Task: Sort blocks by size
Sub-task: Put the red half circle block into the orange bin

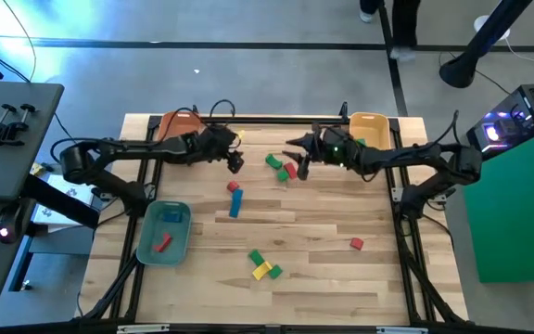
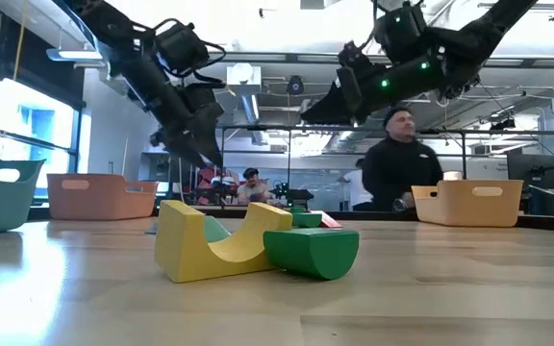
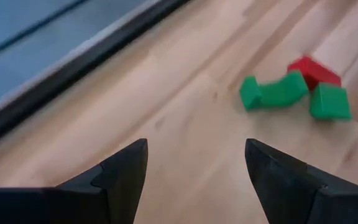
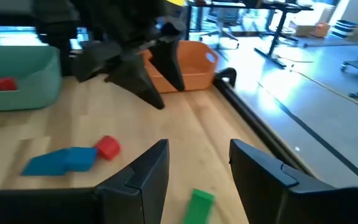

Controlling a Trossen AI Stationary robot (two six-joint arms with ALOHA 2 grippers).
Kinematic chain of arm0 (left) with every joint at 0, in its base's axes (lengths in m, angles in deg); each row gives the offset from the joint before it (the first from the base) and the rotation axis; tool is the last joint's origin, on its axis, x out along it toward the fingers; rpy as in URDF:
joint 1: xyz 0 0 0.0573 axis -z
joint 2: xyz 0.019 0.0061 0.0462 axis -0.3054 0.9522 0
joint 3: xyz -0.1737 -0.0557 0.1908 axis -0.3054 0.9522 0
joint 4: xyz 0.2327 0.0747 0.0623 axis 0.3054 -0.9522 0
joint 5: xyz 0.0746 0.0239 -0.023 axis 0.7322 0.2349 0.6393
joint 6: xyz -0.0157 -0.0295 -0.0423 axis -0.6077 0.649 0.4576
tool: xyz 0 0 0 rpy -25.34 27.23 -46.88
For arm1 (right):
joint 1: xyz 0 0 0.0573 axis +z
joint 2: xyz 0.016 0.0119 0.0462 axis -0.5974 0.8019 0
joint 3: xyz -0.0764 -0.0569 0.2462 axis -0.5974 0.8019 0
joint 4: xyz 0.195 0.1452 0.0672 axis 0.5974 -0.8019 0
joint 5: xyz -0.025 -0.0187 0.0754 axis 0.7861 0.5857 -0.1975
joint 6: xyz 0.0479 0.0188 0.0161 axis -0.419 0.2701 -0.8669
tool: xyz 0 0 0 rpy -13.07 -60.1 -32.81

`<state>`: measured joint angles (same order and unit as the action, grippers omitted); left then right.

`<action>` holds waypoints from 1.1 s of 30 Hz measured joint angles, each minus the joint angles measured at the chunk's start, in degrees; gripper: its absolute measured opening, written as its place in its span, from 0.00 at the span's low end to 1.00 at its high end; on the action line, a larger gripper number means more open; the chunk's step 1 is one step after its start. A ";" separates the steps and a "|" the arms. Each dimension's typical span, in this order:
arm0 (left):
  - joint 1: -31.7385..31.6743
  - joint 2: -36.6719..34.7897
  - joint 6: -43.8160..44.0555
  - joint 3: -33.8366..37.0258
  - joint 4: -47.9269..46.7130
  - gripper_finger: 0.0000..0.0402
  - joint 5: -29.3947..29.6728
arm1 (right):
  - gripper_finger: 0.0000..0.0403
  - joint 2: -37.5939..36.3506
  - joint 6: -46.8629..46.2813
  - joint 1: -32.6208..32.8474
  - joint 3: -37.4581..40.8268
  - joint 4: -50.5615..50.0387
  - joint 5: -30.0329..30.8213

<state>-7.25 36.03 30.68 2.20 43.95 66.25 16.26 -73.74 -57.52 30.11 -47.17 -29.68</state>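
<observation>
The blocks lie scattered on the wooden table. A green and red cluster (image 1: 281,167) sits at the far middle and also shows in the left wrist view (image 3: 291,90). A red block (image 1: 234,186) and a blue block (image 1: 235,205) lie near the centre. A green and yellow cluster (image 1: 263,264) lies nearer the front and fills the low view (image 2: 248,245). One red block (image 1: 356,243) lies at the right. Another red block (image 1: 162,243) lies in the teal tray (image 1: 176,215). My left gripper (image 1: 235,161) is open and empty above the table, left of the far cluster. My right gripper (image 1: 297,163) is open and empty just right of that cluster.
An orange tray (image 1: 179,123) stands at the far left and a yellow tray (image 1: 369,123) at the far right. A black rail (image 1: 276,119) runs along the far edge. People show beyond the table in the low view (image 2: 397,163).
</observation>
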 joint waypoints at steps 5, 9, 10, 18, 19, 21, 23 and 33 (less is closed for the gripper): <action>-1.80 2.24 -9.92 -0.02 7.49 0.64 -0.68 | 0.41 0.02 0.29 -3.75 0.00 -0.79 -0.96; -2.51 3.12 -19.03 -0.04 9.93 0.64 -5.20 | 0.41 0.49 1.94 -5.70 0.00 -3.37 -7.70; -2.73 3.14 -20.49 -0.04 9.42 0.64 -6.87 | 0.41 0.95 3.08 -6.04 0.00 -3.63 -8.88; -5.26 3.35 -21.85 -4.55 -1.96 0.64 -14.06 | 0.41 5.13 0.20 -7.83 0.00 -2.35 -10.15; -5.57 3.35 -22.84 -4.74 -1.78 0.64 -13.78 | 0.41 5.44 -0.89 -7.83 0.00 -2.33 -9.74; -5.98 3.42 -24.13 -5.02 -0.86 0.64 -13.22 | 0.41 6.03 -1.95 -7.81 0.00 -2.62 -8.00; -5.66 3.29 -23.46 -5.07 -1.13 0.64 -12.10 | 0.41 6.95 -2.00 -7.68 0.00 -2.94 -6.59; 11.52 -3.09 -6.42 -4.85 -23.22 0.57 6.59 | 0.41 7.38 -7.47 -2.64 0.00 -4.16 -7.02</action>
<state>4.27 32.94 24.27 -2.66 20.74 72.85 23.64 -81.21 -60.16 30.11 -51.33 -36.70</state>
